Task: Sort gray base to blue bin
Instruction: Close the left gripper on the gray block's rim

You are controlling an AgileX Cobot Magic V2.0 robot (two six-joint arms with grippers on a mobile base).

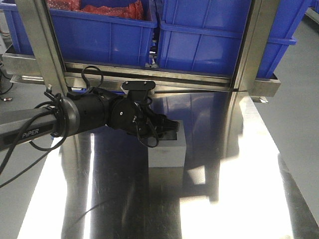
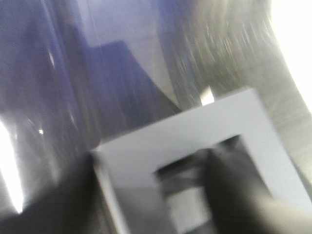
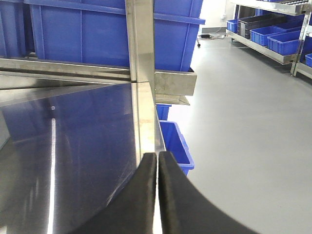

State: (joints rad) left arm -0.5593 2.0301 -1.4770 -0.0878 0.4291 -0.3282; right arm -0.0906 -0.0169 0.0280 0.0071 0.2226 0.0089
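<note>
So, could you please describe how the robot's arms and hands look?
The left arm is a grey link lettered PiPER, then a black wrist trailing looping black cables; the left hand is black. The right hand has two curved black fingers.

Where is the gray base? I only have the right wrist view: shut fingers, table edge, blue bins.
Observer: The gray base sits on the steel table, just in front of the shelf, with the left gripper on top of it.
Operator: Does it have a grip?
Observer: The left wrist view shows one finger inside the base's square recess. Blur hides whether the jaws clamp the wall.
Operator: Which bin holds red material?
Observer: The red-filled bin stands on the left in the front view. The blue bin behind the gray base shows no red, though its floor is hidden.
</note>
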